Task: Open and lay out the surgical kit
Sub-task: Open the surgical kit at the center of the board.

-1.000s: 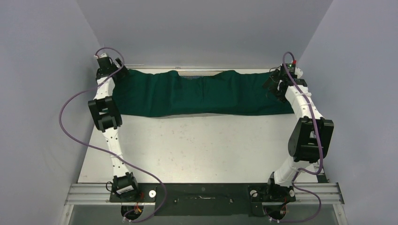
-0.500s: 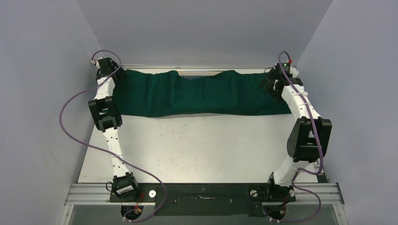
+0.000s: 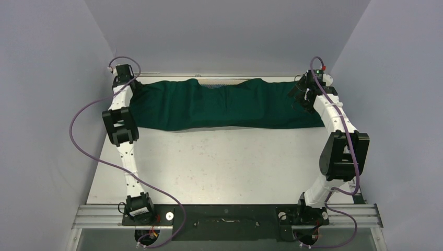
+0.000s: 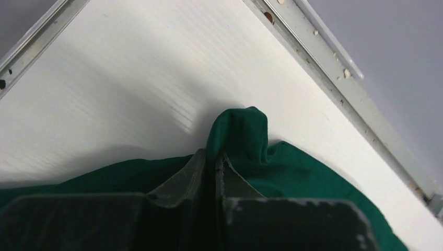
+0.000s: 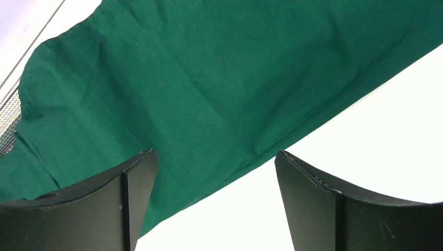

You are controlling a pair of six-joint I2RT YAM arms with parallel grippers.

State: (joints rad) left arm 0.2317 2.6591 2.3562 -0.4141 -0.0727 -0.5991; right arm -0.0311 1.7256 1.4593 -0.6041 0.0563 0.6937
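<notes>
The surgical kit shows as a dark green cloth point(image 3: 224, 104) spread in a long band across the far side of the table. A strip of silver wire mesh point(image 3: 225, 81) peeks out along its back edge and also shows as mesh point(image 5: 6, 125) in the right wrist view. My left gripper point(image 3: 127, 78) is at the cloth's far left corner, shut on a pinched fold of green cloth point(image 4: 237, 130). My right gripper point(image 3: 303, 94) hovers open over the cloth's right end point(image 5: 209, 89), nothing between its fingers. The kit's other contents are hidden under the cloth.
Grey walls close in the table on the left, back and right. A metal rail point(image 4: 334, 78) runs along the table's far edge just beyond the left gripper. Bare white tabletop point(image 3: 224, 162) stretches from the cloth to the arm bases.
My left gripper has closed from open onto the cloth's left corner and shifted slightly right. The right gripper edged a little to the left and stayed open.
</notes>
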